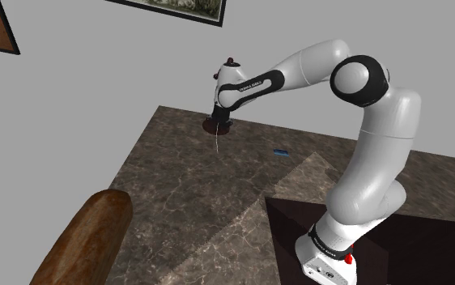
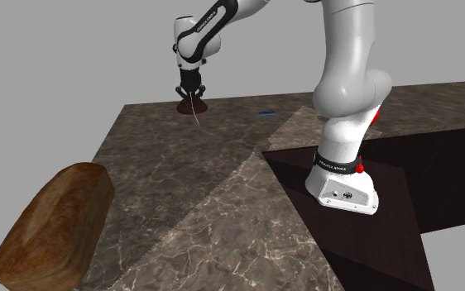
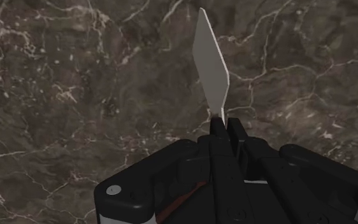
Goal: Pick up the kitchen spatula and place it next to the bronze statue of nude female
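Standing here and going from the shoulder view's left: down at the near corner there's a loaf of bread. From this angle it honestly just reads as a rounded brown lump at the edge of the dark marble counter (image 1: 177, 202). A couple of picture frames (image 1: 181, 10) hang on the grey wall above.

Moving right, the gripper (image 1: 217, 123) is way over by the counter's far edge, pointing down, with the spatula (image 1: 217, 142) pinched in it. From the two room-side views the spatula is just a thin pale sliver hanging below the hand. The wrist view shows it properly: it's flat, grey and pointed, and it sticks out past the fingertips (image 3: 235, 130) with the marble behind it. Both fingers are squeezed in on its narrow neck. Can't tell whether the tip touches the stone. There's also a dark reddish round patch (image 1: 210, 127) right under the hand, and I can't make out what it is.

So the spatula is right by that patch: both at the far edge.

A bit further right, a small blue thing (image 1: 280, 152) lies flat on the marble, on its own. Then the white arm (image 1: 372, 146) arcs back and down to its dark stand (image 1: 287, 235) at the lower right.
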Motion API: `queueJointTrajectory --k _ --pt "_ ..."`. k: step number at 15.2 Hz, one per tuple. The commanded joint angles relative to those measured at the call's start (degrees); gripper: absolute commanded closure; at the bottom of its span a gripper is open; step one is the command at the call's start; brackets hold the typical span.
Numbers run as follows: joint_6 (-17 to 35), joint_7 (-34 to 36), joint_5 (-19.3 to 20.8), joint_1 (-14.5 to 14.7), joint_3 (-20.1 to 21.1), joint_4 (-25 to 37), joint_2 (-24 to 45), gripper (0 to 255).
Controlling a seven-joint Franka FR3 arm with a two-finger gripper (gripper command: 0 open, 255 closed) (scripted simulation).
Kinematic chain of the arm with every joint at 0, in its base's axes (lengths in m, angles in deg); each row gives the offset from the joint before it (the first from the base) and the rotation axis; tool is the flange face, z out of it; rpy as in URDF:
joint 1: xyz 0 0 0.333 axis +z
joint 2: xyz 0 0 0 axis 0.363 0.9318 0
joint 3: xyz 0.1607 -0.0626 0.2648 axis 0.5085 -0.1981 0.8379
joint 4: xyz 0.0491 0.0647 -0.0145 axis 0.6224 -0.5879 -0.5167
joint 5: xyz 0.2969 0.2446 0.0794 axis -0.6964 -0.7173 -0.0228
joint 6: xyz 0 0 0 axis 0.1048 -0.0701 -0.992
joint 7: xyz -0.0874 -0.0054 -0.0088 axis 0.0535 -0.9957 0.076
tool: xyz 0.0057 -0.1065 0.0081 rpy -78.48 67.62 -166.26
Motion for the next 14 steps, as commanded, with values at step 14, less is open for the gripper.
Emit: queueJointTrajectory --k 14 --pt "6.9 2.2 2.8 2.0 -2.5 -2.2 5.8 255"
